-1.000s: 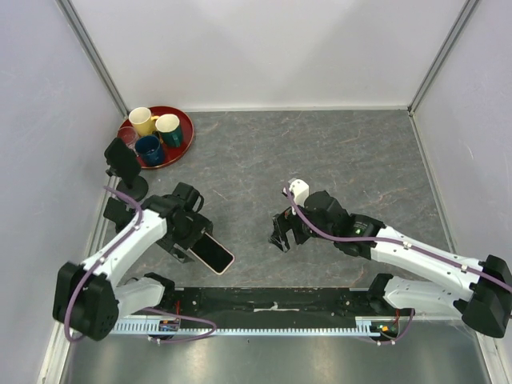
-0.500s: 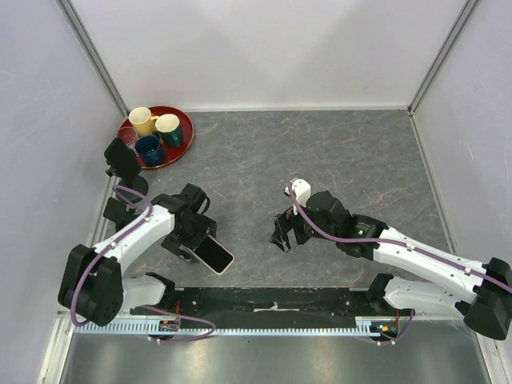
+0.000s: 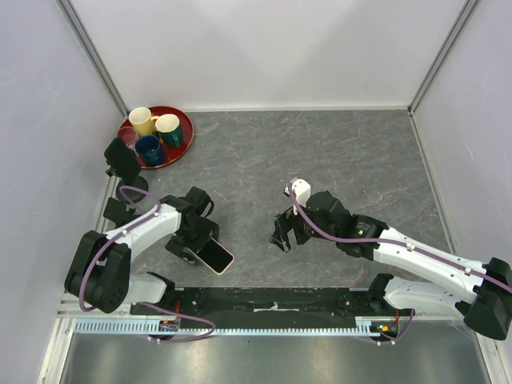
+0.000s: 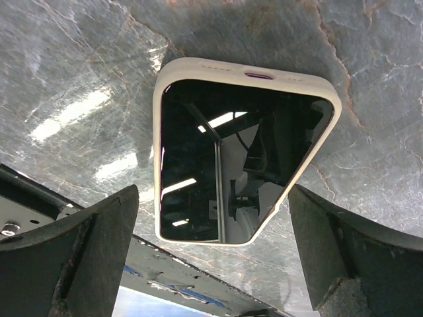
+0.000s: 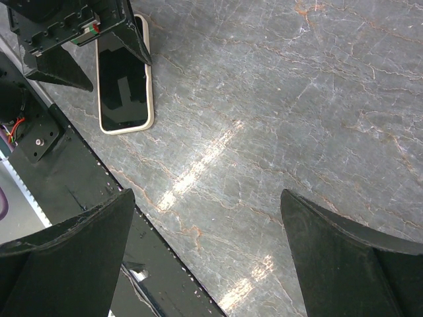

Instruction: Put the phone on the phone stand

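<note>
The phone (image 3: 218, 258) lies flat, screen up, in a cream case near the table's front edge, left of centre. My left gripper (image 3: 198, 245) hovers over it, open; the left wrist view shows the phone (image 4: 231, 152) between and beyond the two black fingers (image 4: 99, 244), untouched. The phone stand (image 3: 122, 158), small and black, stands by the left wall, apart from the phone. My right gripper (image 3: 282, 238) hangs open over bare table at centre with nothing in it. The right wrist view has the phone (image 5: 124, 82) at upper left, partly under the left gripper (image 5: 79, 30).
A red tray (image 3: 189, 128) with four cups, yellow (image 3: 142, 120), teal green, dark blue (image 3: 149, 149) and clear glass, sits in the back left corner behind the stand. A black rail (image 3: 272, 300) runs along the near edge. White walls close in left, back and right.
My left arm has shifted a little, bringing its open gripper closer over the phone's left end. The phone and the right arm have stayed where they were.
</note>
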`<state>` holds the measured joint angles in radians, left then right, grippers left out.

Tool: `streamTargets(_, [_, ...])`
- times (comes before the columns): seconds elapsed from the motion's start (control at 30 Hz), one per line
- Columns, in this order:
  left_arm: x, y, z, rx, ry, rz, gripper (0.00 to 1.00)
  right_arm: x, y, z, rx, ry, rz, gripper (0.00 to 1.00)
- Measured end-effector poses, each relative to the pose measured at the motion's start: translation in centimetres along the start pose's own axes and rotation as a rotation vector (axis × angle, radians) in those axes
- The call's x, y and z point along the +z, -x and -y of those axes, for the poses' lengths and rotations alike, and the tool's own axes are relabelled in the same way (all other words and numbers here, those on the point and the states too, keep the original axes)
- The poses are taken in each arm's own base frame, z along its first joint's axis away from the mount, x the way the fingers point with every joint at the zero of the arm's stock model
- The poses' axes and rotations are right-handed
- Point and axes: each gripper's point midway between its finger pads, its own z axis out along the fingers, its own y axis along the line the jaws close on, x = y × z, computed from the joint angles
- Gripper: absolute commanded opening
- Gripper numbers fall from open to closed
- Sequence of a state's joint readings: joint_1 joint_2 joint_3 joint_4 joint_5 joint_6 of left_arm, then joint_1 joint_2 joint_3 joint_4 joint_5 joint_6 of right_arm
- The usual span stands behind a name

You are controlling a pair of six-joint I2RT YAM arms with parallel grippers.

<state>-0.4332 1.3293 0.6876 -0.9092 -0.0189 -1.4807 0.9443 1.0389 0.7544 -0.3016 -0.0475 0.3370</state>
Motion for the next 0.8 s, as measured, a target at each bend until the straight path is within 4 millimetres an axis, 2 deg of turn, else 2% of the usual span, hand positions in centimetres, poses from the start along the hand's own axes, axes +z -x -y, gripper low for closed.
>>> streamTargets(0.33, [1.2, -0.3, 0.1, -0.029, 0.0, -0.011, 1.0, 0.0, 0.0, 0.0, 0.0, 0.0, 0.0, 0.98])
streamTargets(0.4, [1.2, -0.3, 0.2, -0.034, 0.001, -0.011, 0.97, 0.0, 0.0, 0.0, 0.0, 0.0, 0.0, 0.98])
streamTargets(0.47, [1.2, -0.4, 0.2, -0.037, 0.005, 0.0, 0.9, 0.0, -0.1, 0.0, 0.0, 0.0, -0.001, 0.98])
streamTargets(0.5, [1.2, -0.4, 0.3, -0.038, 0.009, 0.007, 0.8, 0.0, -0.1, 0.0, 0.0, 0.0, -0.001, 0.98])
streamTargets(0.57, [1.2, -0.4, 0.6, -0.039, 0.015, 0.023, 0.7, 0.0, -0.1, 0.0, 0.004, 0.0, -0.002, 0.98])
streamTargets(0.6, [1.1, -0.5, 0.6, -0.04, 0.019, 0.031, 0.61, 0.0, -0.1, 0.0, 0.004, 0.0, -0.002, 0.98])
streamTargets(0.67, [1.1, -0.5, 0.8, -0.039, 0.023, 0.052, 0.49, 0.0, -0.2, 0.0, 0.008, -0.001, -0.002, 0.98])
streamTargets(0.7, [1.0, -0.5, 0.8, -0.04, 0.023, 0.062, 0.29, 0.0, -0.3, 0.1, 0.009, -0.002, -0.003, 0.98])
streamTargets(0.73, [1.0, -0.5, 0.8, -0.041, 0.023, 0.068, 0.15, 0.0, -0.3, 0.1, 0.01, -0.004, -0.003, 0.98])
streamTargets(0.77, [1.0, -0.5, 0.9, -0.044, 0.023, 0.075, 0.04, -0.1, -0.4, 0.1, 0.012, -0.005, -0.003, 0.98])
streamTargets(0.8, [1.0, -0.5, 0.8, -0.045, 0.022, 0.079, 0.02, -0.1, -0.3, 0.1, 0.014, -0.006, -0.002, 0.98])
